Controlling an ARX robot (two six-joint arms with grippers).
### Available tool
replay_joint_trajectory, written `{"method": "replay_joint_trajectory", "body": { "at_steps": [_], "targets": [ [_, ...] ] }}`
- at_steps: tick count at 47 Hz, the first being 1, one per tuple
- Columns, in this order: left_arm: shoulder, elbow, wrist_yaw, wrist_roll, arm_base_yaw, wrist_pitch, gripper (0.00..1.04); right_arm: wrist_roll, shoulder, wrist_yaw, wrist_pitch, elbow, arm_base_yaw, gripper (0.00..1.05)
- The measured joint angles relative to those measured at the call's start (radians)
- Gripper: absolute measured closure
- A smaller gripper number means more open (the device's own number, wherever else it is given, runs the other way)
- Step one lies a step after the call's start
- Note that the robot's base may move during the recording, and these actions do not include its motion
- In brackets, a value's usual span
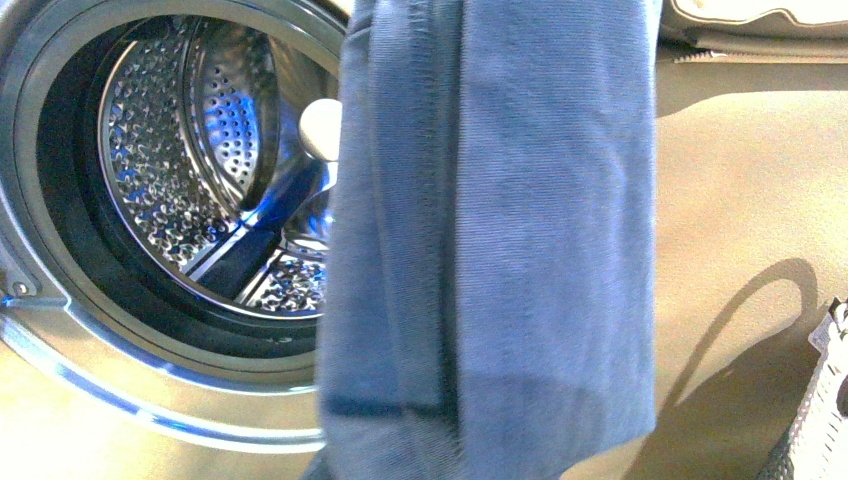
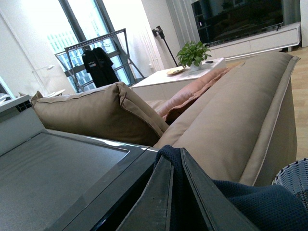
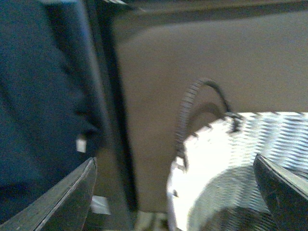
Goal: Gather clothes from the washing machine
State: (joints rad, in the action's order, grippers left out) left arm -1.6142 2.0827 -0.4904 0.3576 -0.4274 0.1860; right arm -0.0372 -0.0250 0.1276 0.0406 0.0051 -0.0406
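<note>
— Counting items, status?
— One slate-blue ribbed garment [image 1: 500, 230], one grey steel-drum washing machine [image 1: 170, 170], one grey-white woven basket [image 3: 269, 139].
— Pincers?
— Left pincer [image 2: 174, 156] clamped on garment, which hangs outside the drum. Right pincer [image 3: 174, 161] spread wide, empty; garment beside it, not touching.

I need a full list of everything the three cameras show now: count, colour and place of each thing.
washing machine: one, grey, left in front view, steel drum showing
clothes: one piece, slate-blue, hanging before the washing machine
sofa: one, beige, right of the machine
basket: one, grey-white woven, beside the sofa
cushion: one, pink, on the sofa
table: one, white, beyond the sofa
plant: one, green, on the table
rack: one, metal, behind the sofa
garment: one, black, on the rack
television: one, black, beyond the table
left fingers: two, dark, shut on the clothes
right fingers: two, dark, open, empty
</note>
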Motion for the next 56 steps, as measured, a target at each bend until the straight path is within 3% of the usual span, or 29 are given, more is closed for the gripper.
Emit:
{"method": "replay_joint_trajectory", "body": {
  "at_steps": [3,6,12,24,30,42,56],
  "targets": [
    [0.0,0.0,0.001,0.0,0.0,0.0,0.99,-0.065,-0.075,0.233,0.121,0.003,-0.108,0.07],
    [0.0,0.0,0.0,0.0,0.0,0.0,0.99,-0.123,-0.187,0.392,0.251,0.02,-0.21,0.07],
    [0.0,0.0,0.001,0.0,0.0,0.0,0.99,-0.147,-0.421,0.474,0.474,0.092,-0.264,0.07],
    [0.0,0.0,0.001,0.0,0.0,0.0,0.99,-0.088,-0.742,0.54,0.616,0.234,-0.126,0.07],
    [0.0,0.0,0.001,0.0,0.0,0.0,0.99,-0.083,-0.89,0.645,0.651,0.31,-0.026,0.07],
    [0.0,0.0,0.001,0.0,0.0,0.0,0.99,-0.133,-1.13,0.787,0.765,0.38,0.083,0.07],
    [0.0,0.0,0.001,0.0,0.0,0.0,0.99,-0.135,-1.291,0.806,0.856,0.425,0.16,0.07]
  ]
}}
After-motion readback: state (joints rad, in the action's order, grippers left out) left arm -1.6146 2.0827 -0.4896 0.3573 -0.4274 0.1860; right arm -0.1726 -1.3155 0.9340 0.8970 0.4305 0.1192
